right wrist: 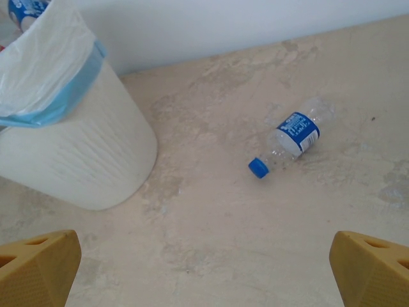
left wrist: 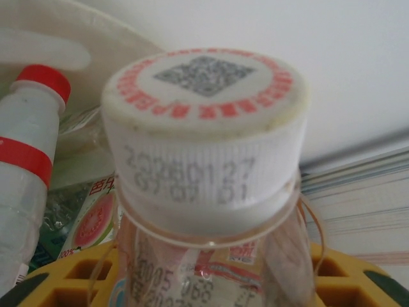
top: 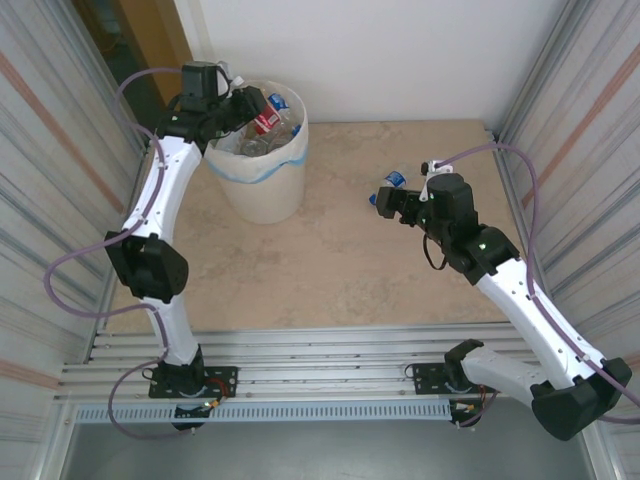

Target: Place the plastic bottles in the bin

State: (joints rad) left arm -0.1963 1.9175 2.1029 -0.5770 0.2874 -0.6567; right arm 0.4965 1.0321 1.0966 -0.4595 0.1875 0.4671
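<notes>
My left gripper (top: pixel 245 104) pinched 1 white-capped bottle (left wrist: pixel 204 128) over the bin (top: pixel 262 192). My right gripper (right wrist: pixel 204 267) stood spread wide.

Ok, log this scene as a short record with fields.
left gripper: over the bin, white-cap bottle between its fingers
right gripper: open, above the table
loose bottle: blue-cap bottle, on its side on the table, apart from the bin
bin contents: bottles, among them a red-cap bottle
</notes>
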